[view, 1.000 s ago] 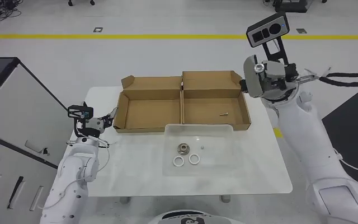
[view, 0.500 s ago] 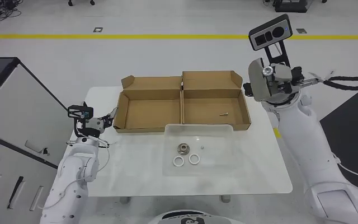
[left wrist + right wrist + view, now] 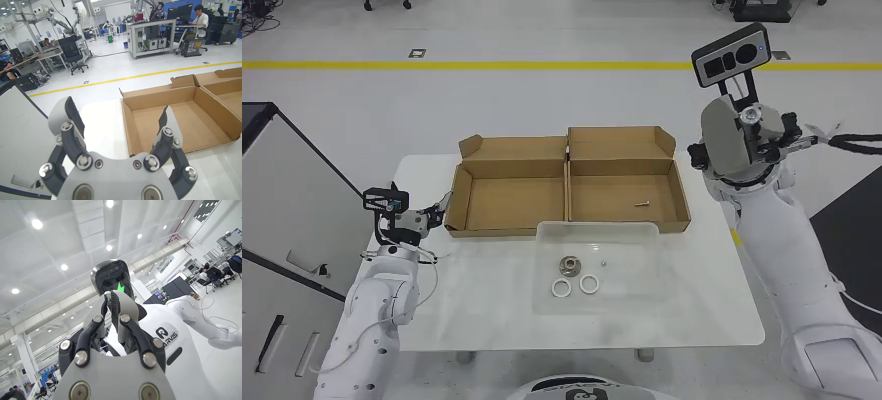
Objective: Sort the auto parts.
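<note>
The right claw (image 3: 109, 297) pinches a small metal part (image 3: 107, 293) by its very tip, high up past the table (image 3: 692, 300) corner. It could slip out and drop to the floor (image 3: 542, 40). The left claw (image 3: 117, 106) hangs wide open by the left box (image 3: 162, 98).

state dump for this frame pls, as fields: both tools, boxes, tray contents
left tool: open, holding nothing, at the outer near corner of the left box
right tool: shut on a small metal part, raised off to the side of the table, pointing upward
right box: small bolt on its floor
tray: clear, in front of the boxes
tray contents: dark round part, two white rings, tiny pale piece
</note>
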Robot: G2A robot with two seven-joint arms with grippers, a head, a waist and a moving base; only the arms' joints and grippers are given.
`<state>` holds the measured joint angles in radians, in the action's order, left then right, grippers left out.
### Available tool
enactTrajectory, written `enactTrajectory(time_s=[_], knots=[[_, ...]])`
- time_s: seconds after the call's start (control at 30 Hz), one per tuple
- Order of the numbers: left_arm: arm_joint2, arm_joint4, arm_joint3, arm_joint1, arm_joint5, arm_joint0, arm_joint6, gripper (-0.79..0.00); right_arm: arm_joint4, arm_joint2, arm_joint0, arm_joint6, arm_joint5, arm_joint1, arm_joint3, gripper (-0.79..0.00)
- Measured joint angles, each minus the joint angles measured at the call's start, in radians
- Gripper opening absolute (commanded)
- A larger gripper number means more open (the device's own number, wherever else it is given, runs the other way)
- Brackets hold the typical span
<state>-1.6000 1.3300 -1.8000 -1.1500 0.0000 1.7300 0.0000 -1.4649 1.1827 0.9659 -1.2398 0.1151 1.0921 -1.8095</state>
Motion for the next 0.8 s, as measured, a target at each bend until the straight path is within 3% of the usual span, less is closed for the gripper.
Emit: enactTrajectory(time_s=[0.53, 0.8], knots=[[0.0, 0.0, 0.0, 0.0, 0.0, 0.0, 0.0, 0.0, 0.003, 0.006, 0.004, 0.01, -0.004, 0.0, -0.002, -0.785], [0.0, 0.0, 0.0, 0.0, 0.0, 0.0, 0.0, 0.0, 0.27, 0.181, 0.075, 0.002, -0.13, -0.038, 0.061, -0.785]])
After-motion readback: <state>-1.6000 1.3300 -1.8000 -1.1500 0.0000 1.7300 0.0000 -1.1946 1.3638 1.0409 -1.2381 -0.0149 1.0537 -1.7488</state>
